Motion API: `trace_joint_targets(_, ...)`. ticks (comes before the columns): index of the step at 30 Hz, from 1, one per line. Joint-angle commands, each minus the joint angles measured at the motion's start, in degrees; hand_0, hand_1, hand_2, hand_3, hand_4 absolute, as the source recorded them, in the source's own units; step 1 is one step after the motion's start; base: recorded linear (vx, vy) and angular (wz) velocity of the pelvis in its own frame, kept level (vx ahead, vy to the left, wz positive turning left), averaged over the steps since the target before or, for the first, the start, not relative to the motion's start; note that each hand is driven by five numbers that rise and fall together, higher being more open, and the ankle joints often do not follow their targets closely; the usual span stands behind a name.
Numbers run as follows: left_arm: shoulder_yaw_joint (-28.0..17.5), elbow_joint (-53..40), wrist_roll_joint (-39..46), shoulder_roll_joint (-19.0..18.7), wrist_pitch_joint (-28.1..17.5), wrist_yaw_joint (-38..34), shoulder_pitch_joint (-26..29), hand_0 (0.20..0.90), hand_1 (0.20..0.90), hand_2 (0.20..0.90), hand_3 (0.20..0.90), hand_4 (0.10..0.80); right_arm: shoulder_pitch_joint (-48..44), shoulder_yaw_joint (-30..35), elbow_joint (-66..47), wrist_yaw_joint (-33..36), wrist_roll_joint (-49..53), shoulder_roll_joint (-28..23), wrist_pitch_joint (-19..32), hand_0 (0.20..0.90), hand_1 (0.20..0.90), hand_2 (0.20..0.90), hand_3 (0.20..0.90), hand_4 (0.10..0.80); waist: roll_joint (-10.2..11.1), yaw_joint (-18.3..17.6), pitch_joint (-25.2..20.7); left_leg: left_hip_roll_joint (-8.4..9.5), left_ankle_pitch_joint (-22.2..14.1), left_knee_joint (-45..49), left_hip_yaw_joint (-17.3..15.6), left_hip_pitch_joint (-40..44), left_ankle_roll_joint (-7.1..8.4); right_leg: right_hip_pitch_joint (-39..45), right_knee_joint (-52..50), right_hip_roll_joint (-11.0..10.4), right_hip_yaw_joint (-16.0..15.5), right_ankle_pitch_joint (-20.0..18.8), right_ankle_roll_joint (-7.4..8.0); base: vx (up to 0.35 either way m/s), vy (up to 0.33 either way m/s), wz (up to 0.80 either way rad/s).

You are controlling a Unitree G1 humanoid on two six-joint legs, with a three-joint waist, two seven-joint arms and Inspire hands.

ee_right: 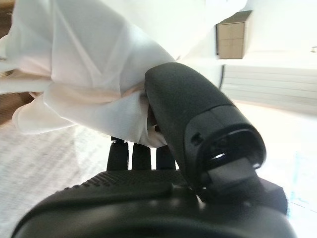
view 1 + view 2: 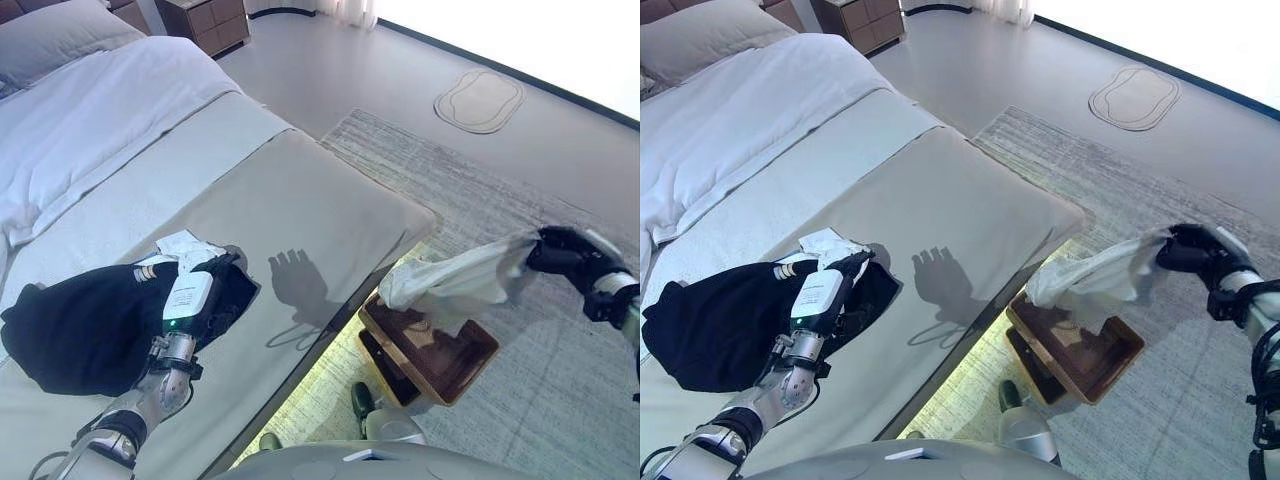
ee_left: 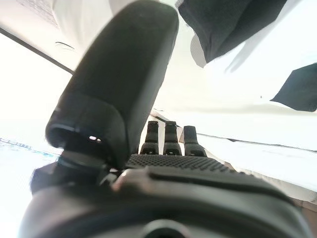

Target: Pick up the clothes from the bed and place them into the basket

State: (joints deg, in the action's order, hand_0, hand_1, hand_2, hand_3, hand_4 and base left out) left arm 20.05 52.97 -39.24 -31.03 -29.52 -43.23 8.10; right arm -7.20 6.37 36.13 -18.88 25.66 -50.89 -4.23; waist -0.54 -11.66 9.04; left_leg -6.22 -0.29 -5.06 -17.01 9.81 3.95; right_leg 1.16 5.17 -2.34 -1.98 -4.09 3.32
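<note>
A white garment (image 2: 455,285) is pinched in the right robot hand (image 2: 565,256), hanging above the wooden basket (image 2: 470,365); it should be lowered centred before release. The left robot hand (image 2: 845,270), fingers relaxed, is held above the dark clothes (image 2: 85,325).

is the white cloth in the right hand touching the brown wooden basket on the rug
Cannot tell. In the left eye view the white cloth, pinched by the right hand, hangs over the brown wooden basket; its lower edge overlaps the basket's rim without showing contact or a gap.
</note>
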Motion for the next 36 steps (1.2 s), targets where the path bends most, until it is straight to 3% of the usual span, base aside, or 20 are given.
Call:
trace_joint_targets(1, -2.25, -1.34, 4.30, -2.73, -1.06, -2.49, 4.41, 0.900, 0.900, 0.900, 0.900, 0.800, -4.64, 4.74, 2.97, 0.78, 1.29, -2.03, 5.88, 0.300, 0.300, 0.300, 0.200, 0.100, 2.16, 0.40, -4.70, 0.46, -1.71, 0.99, 0.94, -2.01, -0.32, -1.76, -5.81, -0.93, -0.29, 2.85, 2.87, 0.000, 0.000, 0.00)
trace_joint_targets(9, -0.04, -0.81, 5.05, -1.48, -0.74, -1.96, 6.06, 0.900, 0.900, 0.900, 0.900, 0.800, -5.59, 2.45, 16.25, -0.28, -3.27, 0.12, 9.66, 0.300, 0.300, 0.300, 0.200, 0.100, 1.51, 1.18, -4.55, 0.42, -1.73, 1.06, 0.98, -1.79, -0.35, -1.59, -5.80, -1.02, -0.50, 2.77, 2.97, 0.000, 0.000, 0.00)
trace_joint_targets(19, 1.76, 0.08, 5.57, -0.55, -1.16, -3.04, 7.39, 0.900, 0.900, 0.900, 0.900, 0.800, -9.06, -0.70, 24.56, 3.32, -8.27, 1.14, 9.06, 0.312, 0.312, 0.312, 0.214, 0.114, 1.00, 1.87, -4.38, 0.38, -1.65, 1.07, 1.35, -1.67, -0.25, -1.30, -5.55, -1.03, -0.71, 2.70, 2.93, 0.000, 0.000, 0.00)
trace_joint_targets(20, 1.77, 0.08, 5.59, -0.57, -1.17, -3.01, 7.38, 0.900, 0.900, 0.900, 0.900, 0.800, -9.08, -0.74, 24.72, 3.57, -8.41, 1.16, 9.09, 0.420, 0.420, 0.420, 0.340, 0.240, 0.99, 1.89, -4.37, 0.37, -1.65, 1.06, 1.36, -1.67, -0.25, -1.31, -5.57, -1.03, -0.72, 2.70, 2.93, 0.000, 0.000, 0.00)
trace_joint_targets(21, 1.93, 0.05, 5.71, -0.66, -1.23, -3.00, 7.33, 0.900, 0.900, 0.900, 0.900, 0.800, -9.15, -0.85, 25.35, 4.56, -8.89, 1.15, 9.37, 0.900, 0.900, 0.900, 0.900, 0.800, 0.95, 1.97, -4.35, 0.36, -1.63, 1.08, 1.37, -1.70, -0.27, -1.31, -5.59, -1.05, -0.78, 2.72, 2.93, 0.000, 0.000, 0.00)
trace_joint_targets(32, 2.12, -1.34, 5.65, -0.89, -1.16, -2.72, 6.57, 0.900, 0.900, 0.900, 0.900, 0.800, -8.16, -0.79, 24.99, 5.90, -10.20, 2.28, 9.84, 0.900, 0.900, 0.900, 0.900, 0.800, 0.69, 2.24, -3.69, 0.45, -1.58, 1.08, 1.75, -1.88, -0.35, -1.48, -5.65, -1.14, -0.77, 2.70, 2.86, 0.000, 0.000, 0.00)
trace_joint_targets(36, 2.26, -2.02, 6.16, -1.34, -0.98, -2.35, 7.09, 0.900, 0.900, 0.900, 0.900, 0.800, -7.84, -1.14, 24.69, 5.38, -11.04, 2.55, 7.75, 0.900, 0.900, 0.900, 0.900, 0.800, 0.73, 2.35, -3.49, 0.46, -1.49, 1.07, 1.88, -2.04, -0.36, -1.60, -5.68, -1.24, -0.86, 2.66, 2.87, 0.000, 0.000, 0.00)
